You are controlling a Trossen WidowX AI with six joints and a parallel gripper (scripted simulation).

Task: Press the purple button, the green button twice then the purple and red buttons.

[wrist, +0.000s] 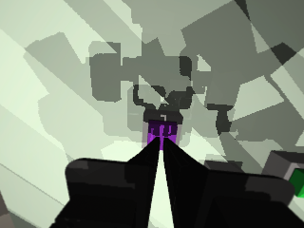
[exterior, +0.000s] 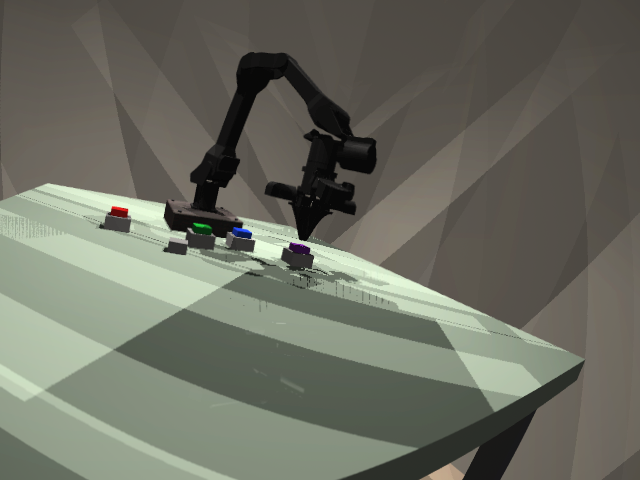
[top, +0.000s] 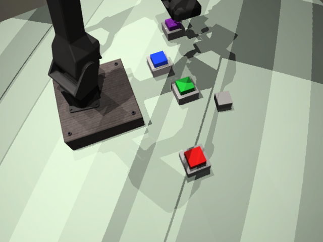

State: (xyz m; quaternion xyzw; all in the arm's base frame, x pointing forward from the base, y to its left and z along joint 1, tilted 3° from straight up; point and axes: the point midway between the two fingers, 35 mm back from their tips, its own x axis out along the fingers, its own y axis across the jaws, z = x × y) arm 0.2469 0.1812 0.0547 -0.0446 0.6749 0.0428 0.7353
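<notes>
Purple button (wrist: 162, 132) sat directly below the gripper (wrist: 161, 144), whose fingers were together and held nothing. A sideways drift could make the tip slip off the button's edge.

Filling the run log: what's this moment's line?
step: purple button press | gripper: shut, empty, above button | contact: unclear

— Where do we stand?
— Over the far button (top: 172, 24), our gripper (exterior: 305, 236) just above it.
— And the rest?
— Three more buttons run toward us; a block (top: 223, 100) sits right of the third (top: 184, 85).
</notes>
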